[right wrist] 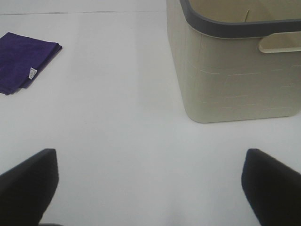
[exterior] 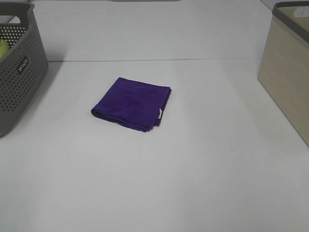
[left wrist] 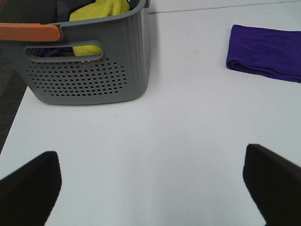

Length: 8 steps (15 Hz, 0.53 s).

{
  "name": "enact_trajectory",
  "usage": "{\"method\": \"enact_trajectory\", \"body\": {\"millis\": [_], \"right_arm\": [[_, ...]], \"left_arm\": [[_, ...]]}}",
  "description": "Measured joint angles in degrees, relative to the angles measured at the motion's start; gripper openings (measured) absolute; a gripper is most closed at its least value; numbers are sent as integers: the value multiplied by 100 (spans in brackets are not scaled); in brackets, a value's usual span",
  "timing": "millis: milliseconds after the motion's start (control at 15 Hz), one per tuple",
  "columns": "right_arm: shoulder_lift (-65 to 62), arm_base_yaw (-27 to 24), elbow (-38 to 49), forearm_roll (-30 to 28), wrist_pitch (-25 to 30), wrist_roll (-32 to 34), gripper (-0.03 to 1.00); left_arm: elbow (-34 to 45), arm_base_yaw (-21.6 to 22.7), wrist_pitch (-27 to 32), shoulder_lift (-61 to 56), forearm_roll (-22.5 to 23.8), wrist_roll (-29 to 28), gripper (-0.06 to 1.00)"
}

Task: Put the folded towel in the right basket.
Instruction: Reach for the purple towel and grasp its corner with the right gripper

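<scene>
A grey perforated basket [left wrist: 89, 70] is set on the white desk [left wrist: 155, 127] ahead of the left pincer [left wrist: 151, 162]; a yellow cloth [left wrist: 101, 8] is piled inside, near an orange handle [left wrist: 28, 32].

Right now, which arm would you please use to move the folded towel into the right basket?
Probably right: the right gripper, open, faces both the purple towel and the beige basket; the left gripper faces the grey basket.

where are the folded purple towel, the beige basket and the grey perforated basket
folded purple towel [exterior: 133, 102]: exterior high view, middle of its top face
beige basket with dark rim [right wrist: 225, 80]: right wrist view, its side wall
grey perforated basket [left wrist: 84, 80]: left wrist view, its perforated wall
</scene>
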Motion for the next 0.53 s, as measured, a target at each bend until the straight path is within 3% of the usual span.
{"method": "enact_trajectory", "body": {"millis": [533], "right_arm": [[0,0,0,0,0,0,96]], "left_arm": [[0,0,0,0,-17,0,99]]}}
